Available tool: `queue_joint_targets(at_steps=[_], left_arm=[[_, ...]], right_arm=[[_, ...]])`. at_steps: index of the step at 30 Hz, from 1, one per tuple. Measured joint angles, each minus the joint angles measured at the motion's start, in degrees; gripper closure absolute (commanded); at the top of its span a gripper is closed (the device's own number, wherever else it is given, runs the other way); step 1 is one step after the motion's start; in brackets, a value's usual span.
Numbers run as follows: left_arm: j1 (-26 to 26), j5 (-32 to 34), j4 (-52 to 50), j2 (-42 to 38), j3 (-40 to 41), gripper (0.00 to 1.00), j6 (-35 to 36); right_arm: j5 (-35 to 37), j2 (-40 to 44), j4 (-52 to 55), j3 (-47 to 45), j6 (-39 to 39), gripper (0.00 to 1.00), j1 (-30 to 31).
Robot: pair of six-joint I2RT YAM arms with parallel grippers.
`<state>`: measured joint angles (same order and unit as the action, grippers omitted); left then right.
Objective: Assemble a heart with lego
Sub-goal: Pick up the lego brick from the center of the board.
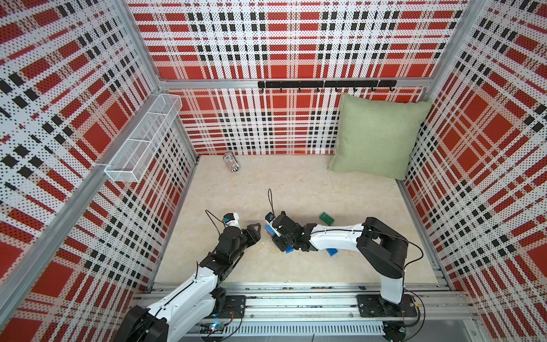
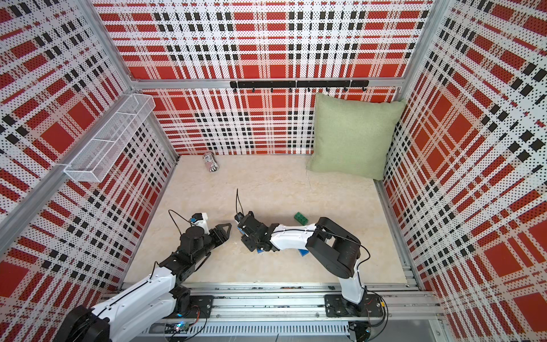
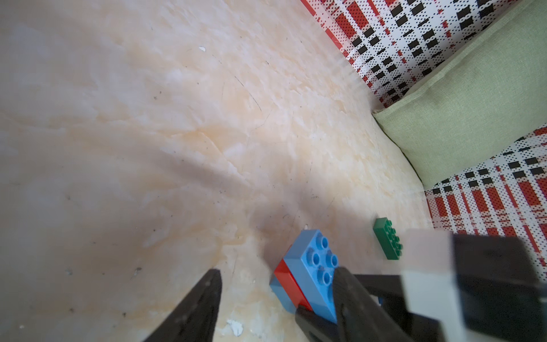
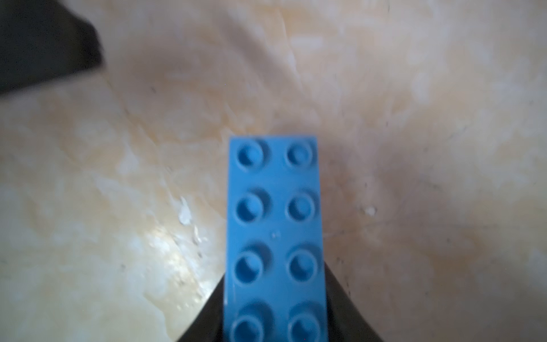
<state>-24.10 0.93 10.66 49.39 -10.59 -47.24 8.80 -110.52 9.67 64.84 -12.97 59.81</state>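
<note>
Now your right fingers pinch a long blue studded brick, likely seating it on the red-and-blue stack; left fingers spread.

Two overhead views, wrist cameras close, downward

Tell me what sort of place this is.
Most likely a robot test cell dressed like a room, not a real home: plaid perforated walls on aluminium framing, a left arm and a right arm bolted to a front rail, and a green cushion propped in the corner.
</note>
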Motion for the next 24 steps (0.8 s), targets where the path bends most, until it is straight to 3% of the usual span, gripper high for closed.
queue_joint_targets(at_steps=[5, 9, 13, 19, 24], left_arm=[[0.0, 0.0, 0.0, 0.0, 0.0, 0.35, 0.0], [0.0, 0.0, 0.0, 0.0, 0.0, 0.35, 0.0], [0.0, 0.3, 0.0, -0.1, 0.0, 0.35, 0.0], [0.0, 1.1, -0.2, -0.7, 0.0, 0.35, 0.1], [-0.1, 1.3, -0.9, -1.0, 0.0, 0.35, 0.4]], right_arm=[[0.0, -0.2, 3.5, 1.1, 0.0, 0.52, -0.1], [-0.2, -0.1, 3.8, 1.2, 0.1, 0.4, -0.1], [-1.0, 0.8, 3.7, 1.2, 0.3, 0.36, -0.1], [-1.3, 6.9, 4.9, 1.8, -0.8, 0.34, -0.6], [0.8, 10.2, 8.7, 1.7, -7.6, 0.35, -0.2]])
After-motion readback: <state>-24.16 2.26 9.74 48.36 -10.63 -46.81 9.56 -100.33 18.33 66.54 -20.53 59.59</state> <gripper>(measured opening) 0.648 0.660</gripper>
